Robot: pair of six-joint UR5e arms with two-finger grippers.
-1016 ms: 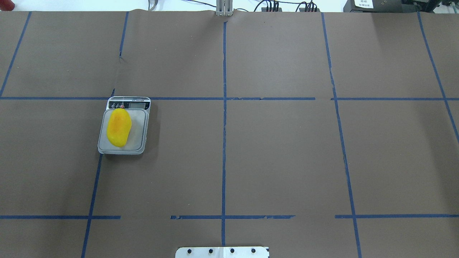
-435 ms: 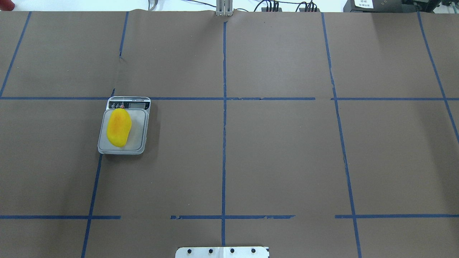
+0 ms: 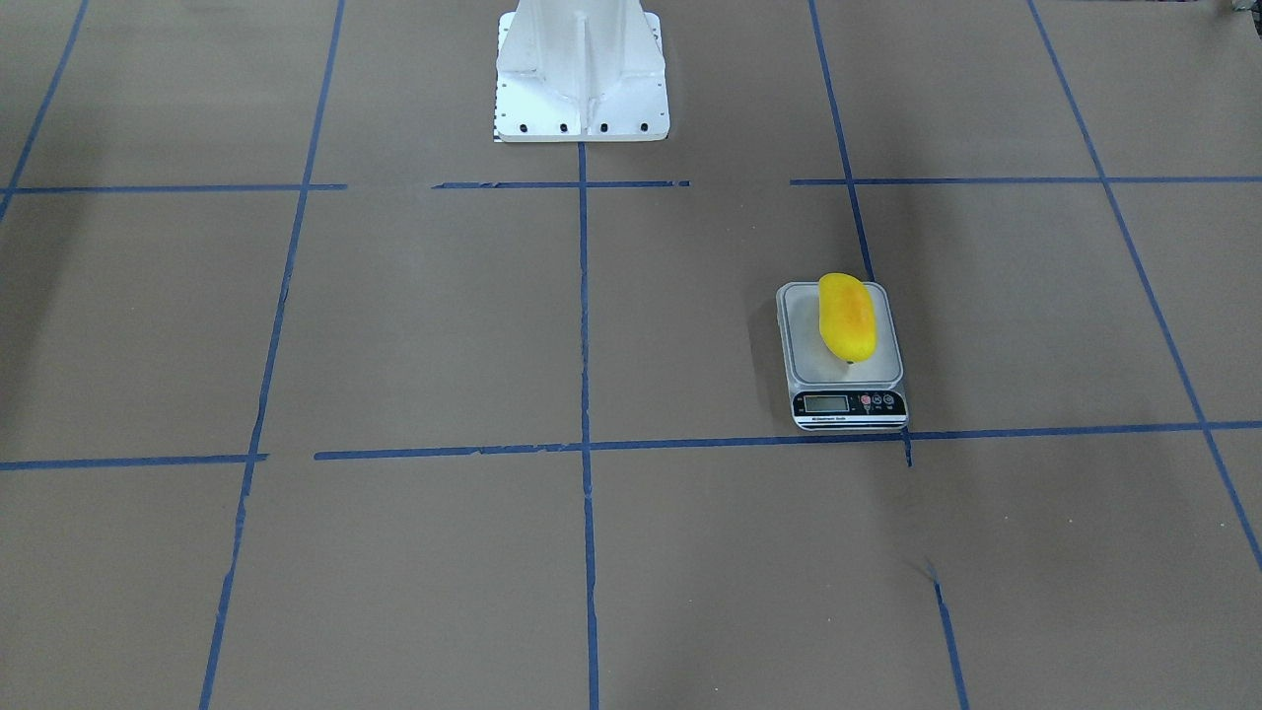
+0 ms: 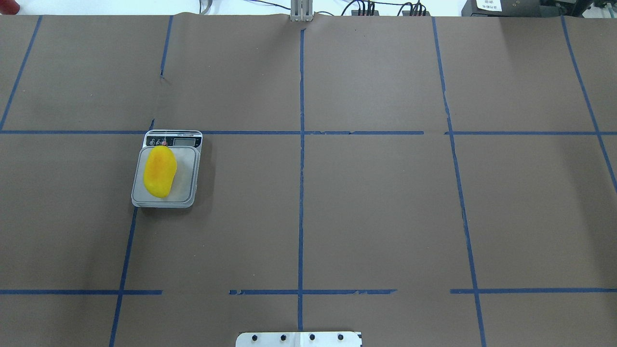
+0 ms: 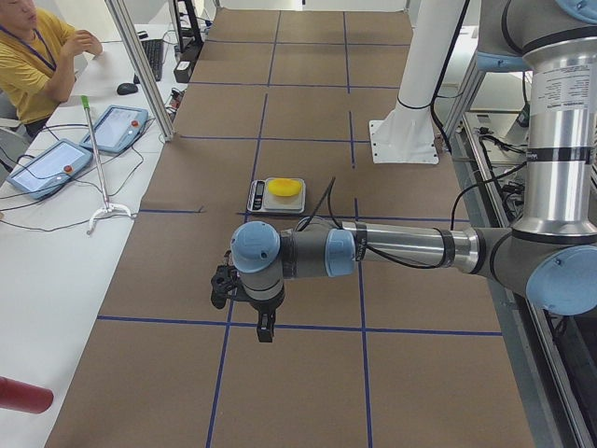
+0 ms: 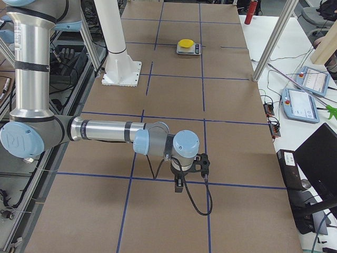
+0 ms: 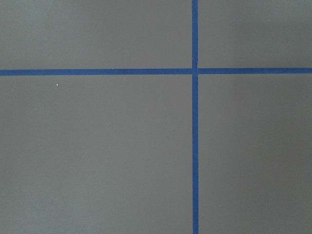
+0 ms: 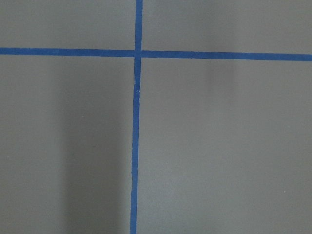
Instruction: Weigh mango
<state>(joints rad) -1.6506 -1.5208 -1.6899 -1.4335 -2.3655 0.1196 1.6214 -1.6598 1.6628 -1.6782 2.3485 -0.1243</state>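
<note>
The yellow mango [image 4: 160, 172] with an orange blush lies on the platform of a small grey digital scale [image 4: 187, 193], left of the table's middle; nothing touches it. It also shows in the front view [image 3: 848, 318] on the scale [image 3: 810, 357], and in the left side view [image 5: 284, 188] and the right side view [image 6: 185, 43]. My left gripper [image 5: 222, 286] hangs over bare table, well short of the scale. My right gripper [image 6: 203, 163] hangs over the table's other end. I cannot tell whether either is open or shut. Both wrist views show only brown paper and blue tape.
A white mounting post [image 3: 582, 79] stands at the table's robot side. An operator [image 5: 37, 47] sits by a side desk with tablets [image 5: 47, 164]. A red bottle [image 6: 251, 11] lies beyond the far edge.
</note>
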